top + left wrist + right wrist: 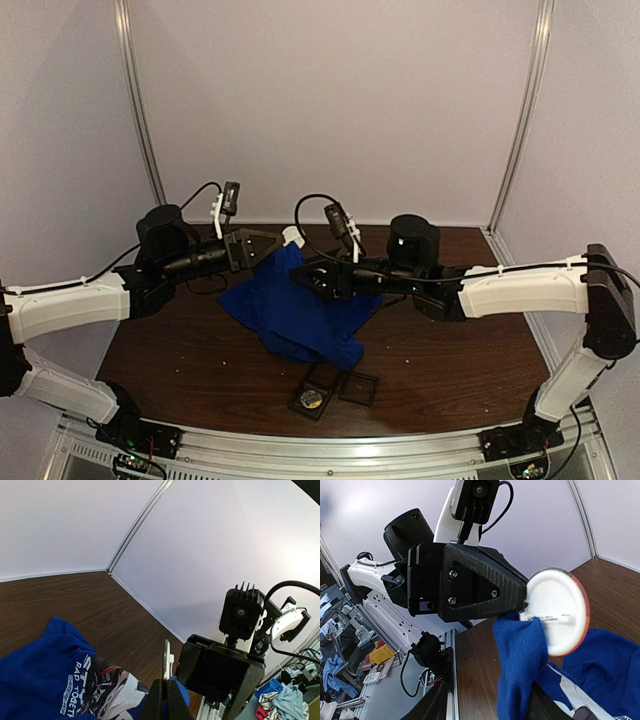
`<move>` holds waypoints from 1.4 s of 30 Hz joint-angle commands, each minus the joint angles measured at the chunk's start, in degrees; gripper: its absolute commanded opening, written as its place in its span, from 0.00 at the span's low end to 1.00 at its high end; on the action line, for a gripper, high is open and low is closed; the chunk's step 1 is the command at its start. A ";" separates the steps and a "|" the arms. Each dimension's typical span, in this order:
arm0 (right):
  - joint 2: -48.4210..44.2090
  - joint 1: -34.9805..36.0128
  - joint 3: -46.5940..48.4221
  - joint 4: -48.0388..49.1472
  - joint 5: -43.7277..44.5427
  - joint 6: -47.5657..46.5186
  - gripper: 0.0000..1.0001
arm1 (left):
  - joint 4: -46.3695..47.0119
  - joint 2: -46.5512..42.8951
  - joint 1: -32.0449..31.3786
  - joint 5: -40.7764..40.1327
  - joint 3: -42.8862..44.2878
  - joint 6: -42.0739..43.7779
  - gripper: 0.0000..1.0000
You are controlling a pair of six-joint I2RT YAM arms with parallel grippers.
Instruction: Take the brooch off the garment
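The garment [300, 310] is a royal-blue T-shirt heaped mid-table, its printed chest showing in the left wrist view [50, 680]. The brooch [560, 605] is a round white disc with an orange rim, pinned through a raised fold of the shirt [520, 670]. My left gripper [275, 243] is shut on the brooch's edge [167, 660] and holds it above the table. My right gripper [485, 705] straddles the hanging blue fold just below the brooch. Its jaws are part open, one finger [540, 707] against the cloth and the other standing off it.
A small black open case [312, 398] with a round piece in it lies near the front edge of the brown table [450, 340], its lid [358, 388] beside it. Pale walls close in the back and sides.
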 commanded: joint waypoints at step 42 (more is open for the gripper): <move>5.62 -3.61 2.93 12.33 -1.05 15.03 0.00 | 10.10 -3.06 0.32 3.94 -4.83 -6.26 0.02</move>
